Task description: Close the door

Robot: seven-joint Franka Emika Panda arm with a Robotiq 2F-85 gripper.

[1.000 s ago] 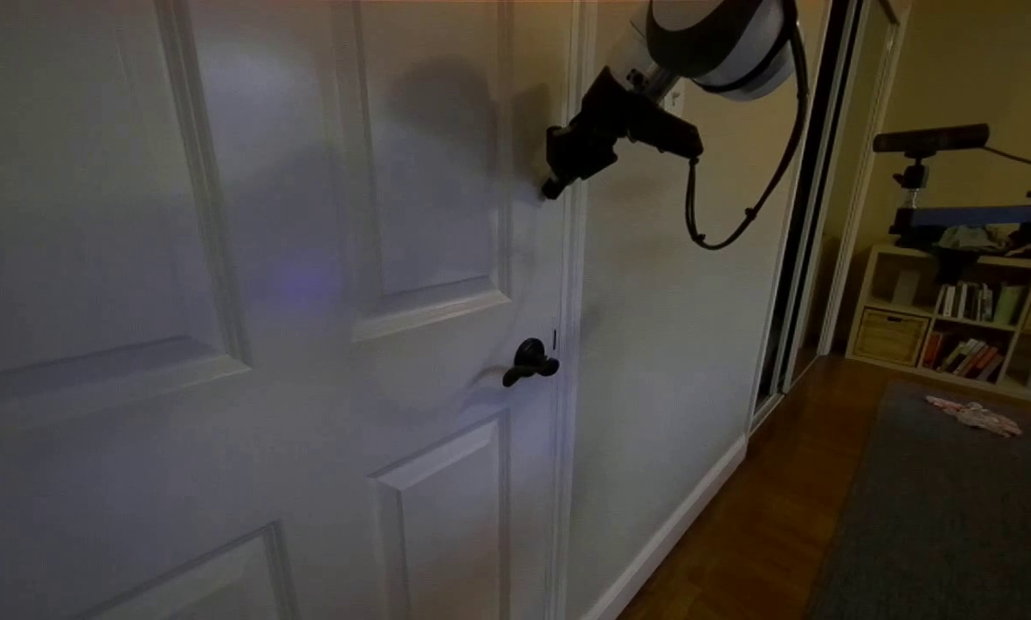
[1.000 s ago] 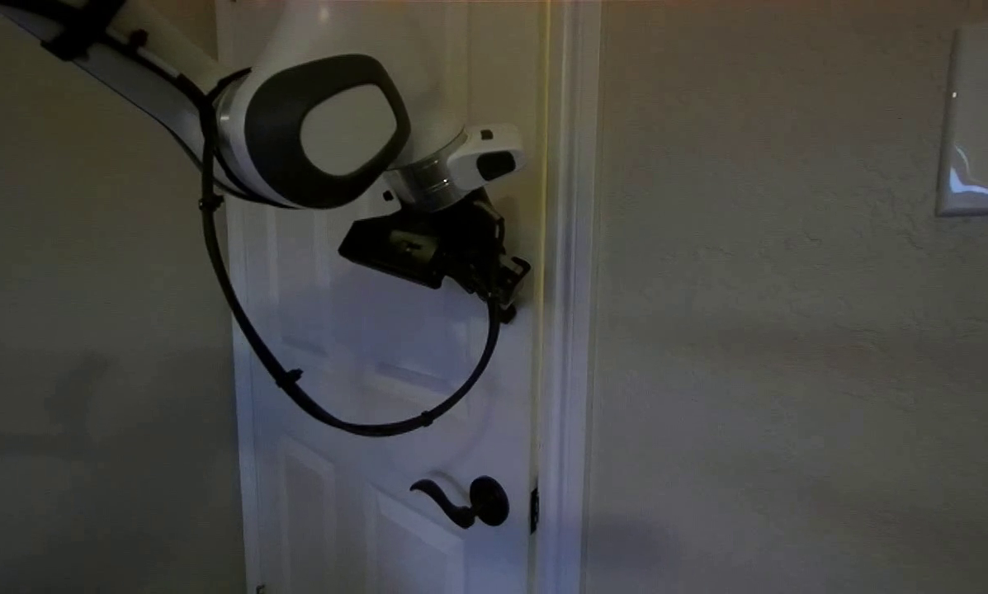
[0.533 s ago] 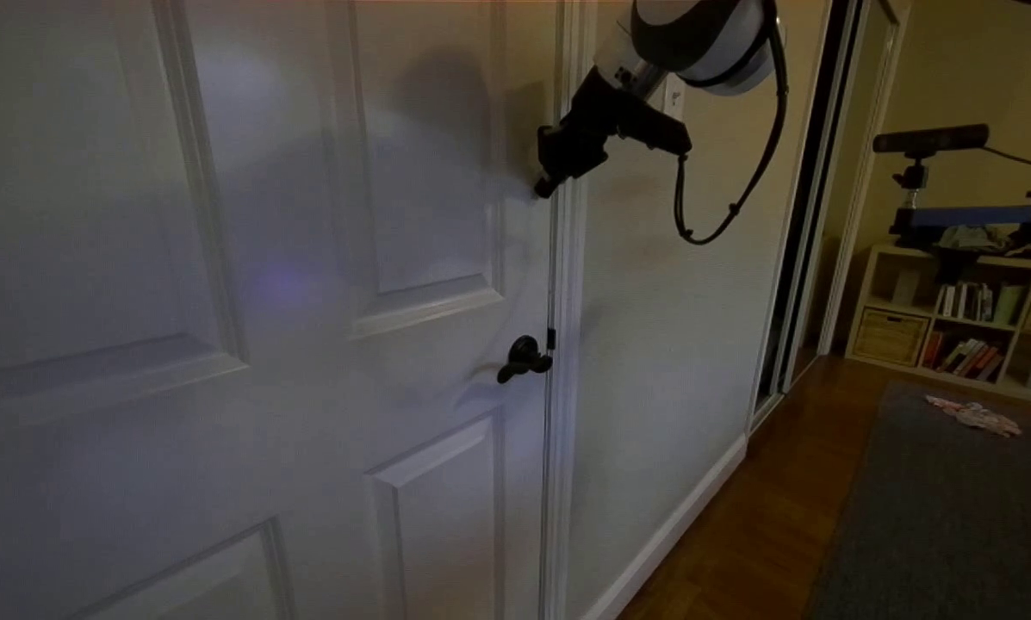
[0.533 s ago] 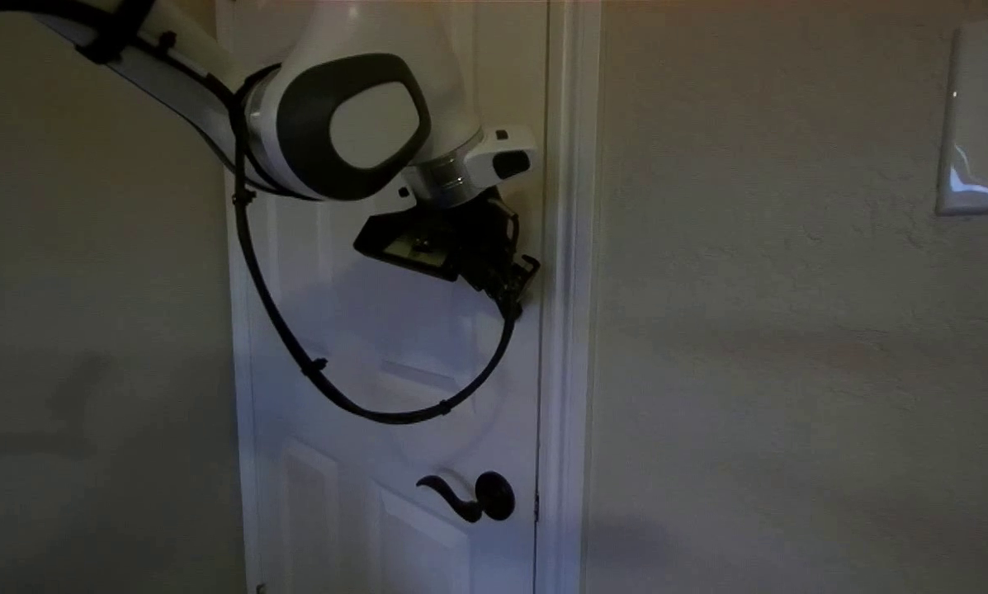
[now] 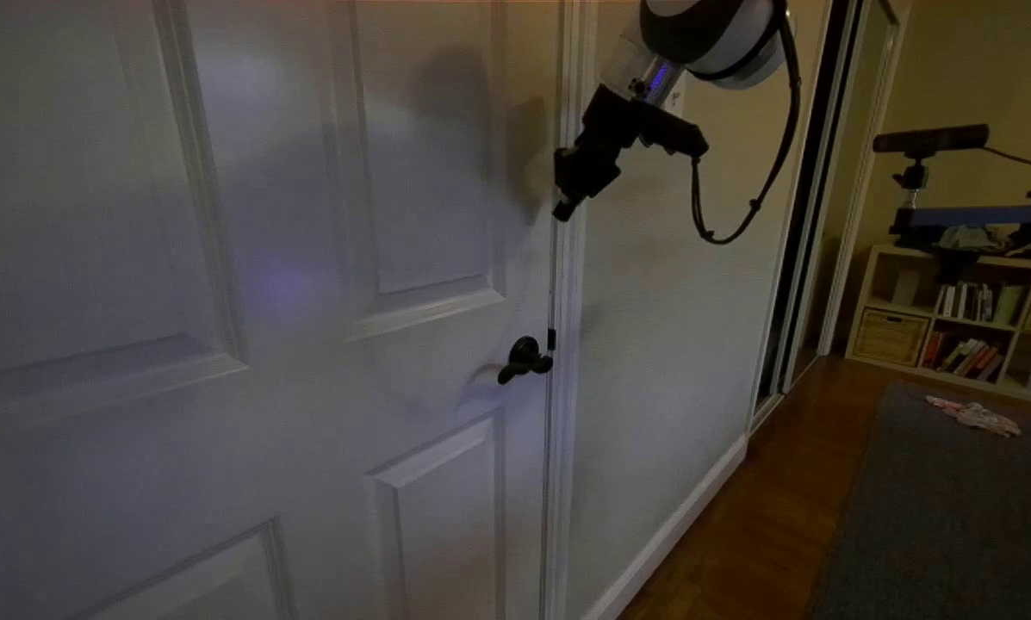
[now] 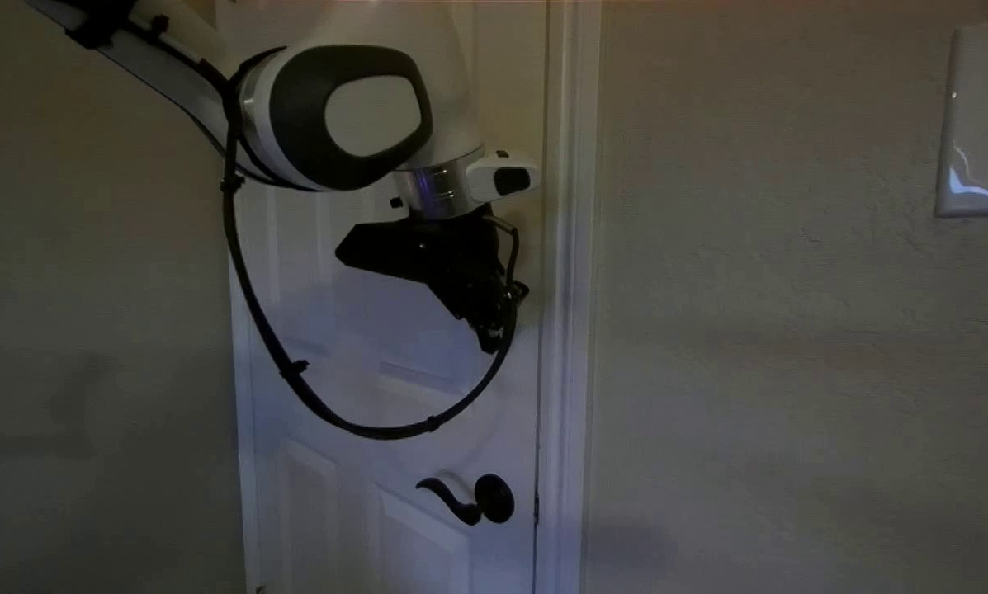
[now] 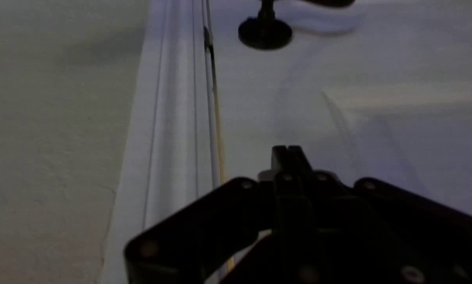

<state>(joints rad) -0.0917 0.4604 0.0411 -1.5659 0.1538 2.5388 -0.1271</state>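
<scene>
The white panelled door (image 5: 308, 413) stands in its frame (image 6: 572, 330) in both exterior views (image 6: 394, 462). Only a thin line shows along its handle edge. In the wrist view the door (image 7: 255, 98) has a narrow yellowish strip between it and the frame. The black lever handle (image 5: 525, 360) is on the door near that edge; it also shows in an exterior view (image 6: 494, 498) and at the top of the wrist view (image 7: 265, 33). My gripper (image 5: 562, 212) is above the handle, in front of the door, apparently just off its surface. Its fingertips (image 7: 287, 148) are together with nothing between them.
A black cable (image 6: 378, 431) hangs in a loop from the arm. A plain wall (image 5: 661, 344) runs beside the frame to a sliding closet door. A shelf (image 5: 903, 306), a mounted camera (image 5: 928, 138) and a grey rug (image 5: 937, 517) with a cloth (image 5: 971, 415) are farther off.
The door has moved into the frame; the bright strip at its edge in an exterior view has become a thin dark line. My gripper pressed along, then drew back and lowered, tilting more downward.
</scene>
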